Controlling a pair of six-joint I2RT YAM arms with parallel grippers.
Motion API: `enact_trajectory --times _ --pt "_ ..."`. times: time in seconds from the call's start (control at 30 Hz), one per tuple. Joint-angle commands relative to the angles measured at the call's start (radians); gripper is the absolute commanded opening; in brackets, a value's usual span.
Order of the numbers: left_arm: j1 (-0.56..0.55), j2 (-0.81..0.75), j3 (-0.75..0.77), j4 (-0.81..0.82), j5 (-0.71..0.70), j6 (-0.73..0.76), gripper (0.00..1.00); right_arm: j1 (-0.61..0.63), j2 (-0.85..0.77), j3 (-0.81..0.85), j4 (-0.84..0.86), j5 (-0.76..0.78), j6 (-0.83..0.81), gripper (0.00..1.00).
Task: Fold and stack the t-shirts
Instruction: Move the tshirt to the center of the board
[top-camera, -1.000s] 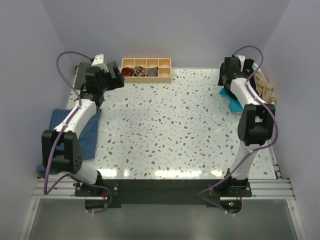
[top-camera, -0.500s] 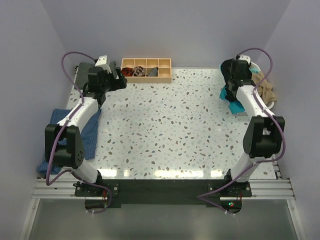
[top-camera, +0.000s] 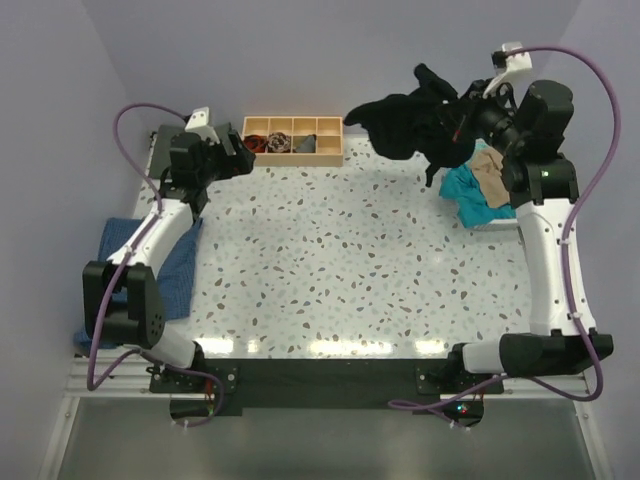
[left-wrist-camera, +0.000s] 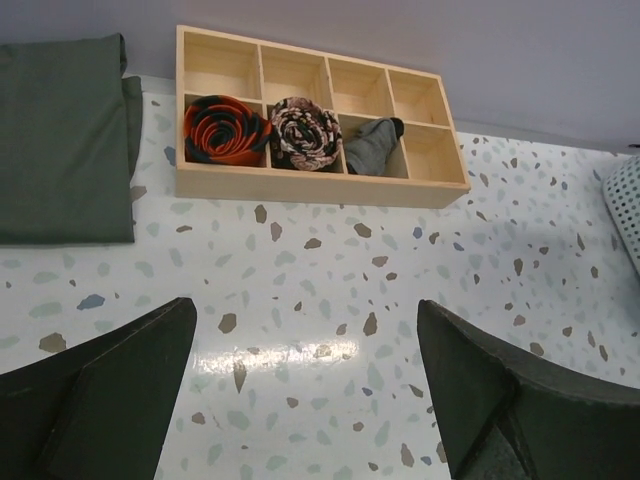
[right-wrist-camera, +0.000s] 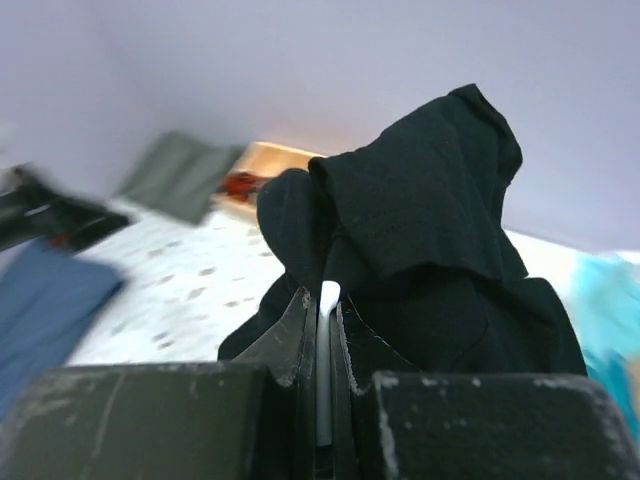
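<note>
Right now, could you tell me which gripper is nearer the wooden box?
Left. The left gripper hovers just left of the wooden box; the right gripper, shut on the black t-shirt, sits farther right.

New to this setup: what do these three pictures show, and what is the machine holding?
Two robot arms are bolted at the near edge of a speckled table. The wide picture looks down from above; the other two come from a camera on each wrist. The right gripper is shut on a black t-shirt, held in the air. The left gripper is open and empty, facing a wooden tray of rolled cloths. A grey-green shirt lies folded beside the tray; a teal shirt and a tan shirt sit far right, a blue cloth left.
</note>
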Motion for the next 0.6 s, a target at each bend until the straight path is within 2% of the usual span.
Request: enact_trajectory --times 0.0,0.17,0.27,0.3,0.33,0.37,0.43,0.47,0.57 --pt "-0.005 -0.113 -0.043 0.071 -0.01 -0.037 0.96 0.109 -0.041 0.045 -0.023 -0.472 0.04 0.0" --pt "-0.005 -0.187 -0.098 0.057 -0.05 -0.049 0.96 0.305 -0.055 -0.139 0.102 -0.548 0.153 0.0" --pt "-0.005 -0.23 -0.123 0.059 -0.065 -0.061 0.97 0.38 0.009 -0.249 0.057 -0.494 0.134 0.0" --pt "-0.006 -0.243 -0.124 0.045 -0.065 -0.063 0.97 0.391 0.035 -0.26 0.029 -0.452 0.115 0.01" --pt "-0.006 -0.25 -0.126 0.04 -0.064 -0.066 0.97 0.397 0.055 -0.276 0.011 -0.334 0.107 0.08" --pt "-0.006 -0.256 -0.129 0.034 -0.068 -0.067 0.97 0.399 0.098 -0.312 -0.011 -0.251 0.083 0.0" --pt "-0.008 -0.271 -0.137 0.024 -0.065 -0.07 0.97 0.4 0.141 -0.342 -0.02 -0.13 0.046 0.0" --pt "-0.008 -0.276 -0.146 0.022 -0.058 -0.07 0.96 0.399 0.17 -0.351 -0.031 -0.005 0.026 0.0" --pt "-0.013 -0.273 -0.157 0.002 -0.041 -0.073 0.96 0.397 0.256 -0.34 -0.013 0.093 -0.008 0.0"
